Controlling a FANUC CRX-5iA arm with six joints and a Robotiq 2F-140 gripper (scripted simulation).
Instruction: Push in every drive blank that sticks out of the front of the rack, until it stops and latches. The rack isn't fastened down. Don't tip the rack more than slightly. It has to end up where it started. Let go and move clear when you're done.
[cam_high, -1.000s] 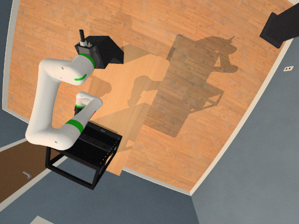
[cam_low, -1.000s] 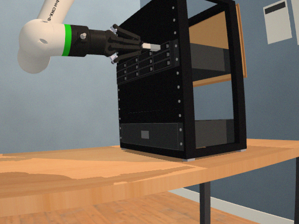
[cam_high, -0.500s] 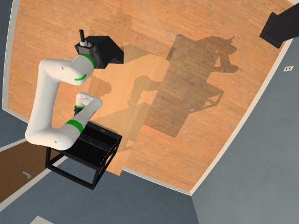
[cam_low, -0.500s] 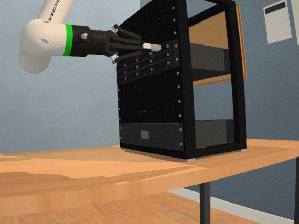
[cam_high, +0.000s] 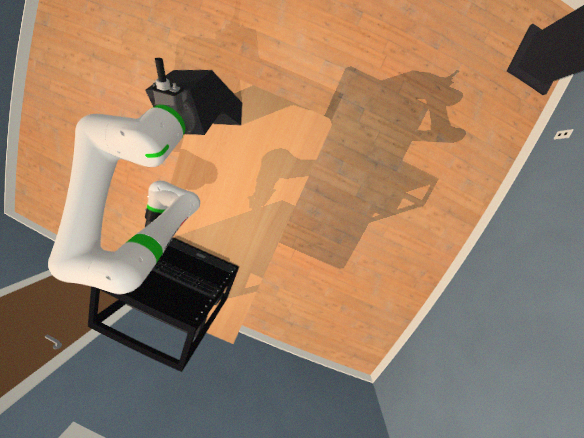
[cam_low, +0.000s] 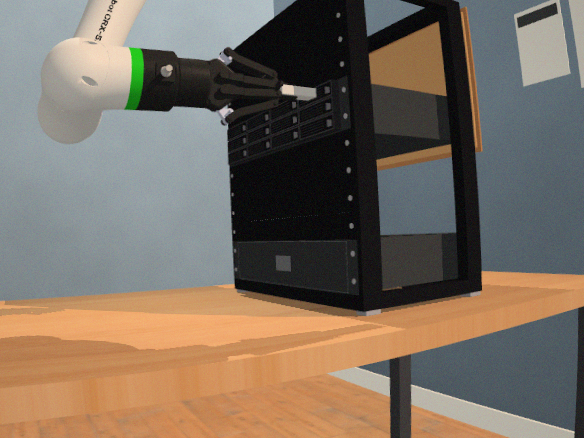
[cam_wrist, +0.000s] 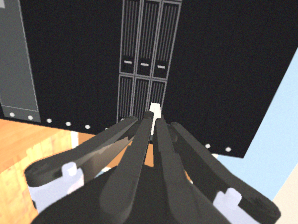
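A black open-frame rack (cam_low: 350, 160) stands on the wooden table. Its upper front holds a panel of drive blanks (cam_low: 290, 122) in three rows. My gripper (cam_low: 305, 92) is shut and empty, its pale fingertips meeting the face of a drive blank in the top row, near the right rack post. In the wrist view the closed fingers (cam_wrist: 154, 112) point at the blanks (cam_wrist: 142, 65), and the tips hide the blank they touch. I cannot tell whether any blank sticks out. From above, the rack (cam_high: 170, 305) sits at the table's end under my arm.
A grey unit (cam_low: 295, 265) fills the rack's bottom slot. A wooden board (cam_low: 425, 95) leans behind the rack's upper part. The table edge (cam_low: 450, 320) runs close by the rack's right foot. My black base (cam_high: 200, 100) stands at the far end of the table.
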